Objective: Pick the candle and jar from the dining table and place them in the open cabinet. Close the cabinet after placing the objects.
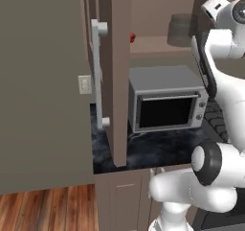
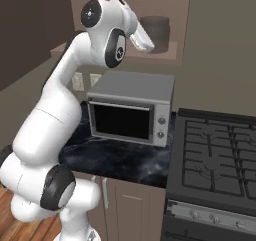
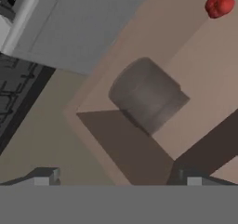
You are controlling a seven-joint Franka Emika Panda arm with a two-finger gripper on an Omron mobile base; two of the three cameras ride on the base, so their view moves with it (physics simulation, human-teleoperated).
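My fingers (image 3: 118,179) stand wide open and hold nothing, up in front of the open cabinet (image 1: 115,72). A small red object (image 3: 220,4) sits on the cabinet shelf (image 3: 195,93), near its far edge, well apart from a grey cylinder-shaped pot (image 3: 146,95) that stands nearer the shelf's middle. The cabinet door (image 1: 45,86) hangs swung out, its pale bar handle (image 1: 99,74) upright. Below the shelf a grey microwave (image 1: 165,103) rests on the black marbled surface (image 1: 153,151), with a stove (image 2: 220,150) just beside it.
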